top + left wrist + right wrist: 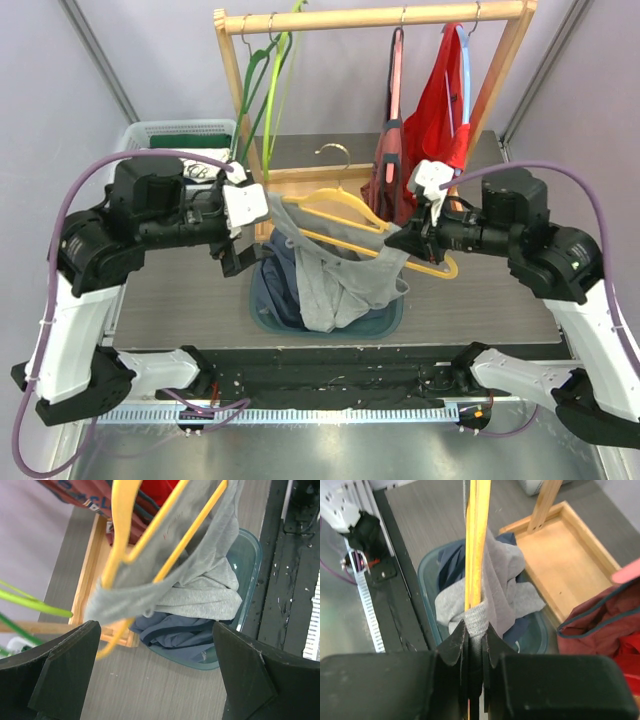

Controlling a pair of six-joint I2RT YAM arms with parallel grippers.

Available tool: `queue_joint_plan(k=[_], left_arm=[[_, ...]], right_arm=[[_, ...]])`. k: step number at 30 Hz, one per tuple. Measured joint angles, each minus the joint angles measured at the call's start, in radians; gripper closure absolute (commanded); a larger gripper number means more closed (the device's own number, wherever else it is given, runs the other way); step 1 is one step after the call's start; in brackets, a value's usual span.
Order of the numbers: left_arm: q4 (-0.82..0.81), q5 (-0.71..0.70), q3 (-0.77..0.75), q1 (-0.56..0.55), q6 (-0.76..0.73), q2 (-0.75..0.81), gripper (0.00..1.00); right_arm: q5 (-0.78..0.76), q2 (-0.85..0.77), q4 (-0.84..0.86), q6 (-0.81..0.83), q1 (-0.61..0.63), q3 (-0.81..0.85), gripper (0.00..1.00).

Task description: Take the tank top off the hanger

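Over the table (170, 300), right hand (415, 238) clamps the hanger (335, 208), left hand (240, 258) wide; take the limp tank top (340, 275) by its strap.

Grey tank top (340, 270) half-draped on tilted yellow hanger (345, 212).

The tank top (338, 275) is grey, the hanger (335, 206) yellow, the bin (250, 550) teal.
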State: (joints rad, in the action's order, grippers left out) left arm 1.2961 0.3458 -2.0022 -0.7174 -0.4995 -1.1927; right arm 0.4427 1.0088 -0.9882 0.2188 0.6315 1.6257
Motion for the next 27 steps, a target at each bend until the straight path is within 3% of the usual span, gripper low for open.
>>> queue_joint_plan(k=[15,19,23,27], left_arm=[[0.038,0.196,-0.053,0.0,-0.138,-0.185,0.01],[0.052,0.257,-0.084,0.0,-0.148,-0.203,0.19],[0.056,0.308,-0.129,0.0,-0.156,-0.215,0.54],[0.056,0.332,-0.14,0.004,-0.163,-0.216,0.57]], right_arm=[[0.085,-0.101,0.097,0.215,0.002,-0.172,0.99],[0.106,-0.101,0.144,0.229,0.002,-0.193,0.99],[0.114,-0.095,0.185,0.231,0.002,-0.226,0.99],[0.122,-0.093,0.226,0.231,0.002,-0.262,0.99]])
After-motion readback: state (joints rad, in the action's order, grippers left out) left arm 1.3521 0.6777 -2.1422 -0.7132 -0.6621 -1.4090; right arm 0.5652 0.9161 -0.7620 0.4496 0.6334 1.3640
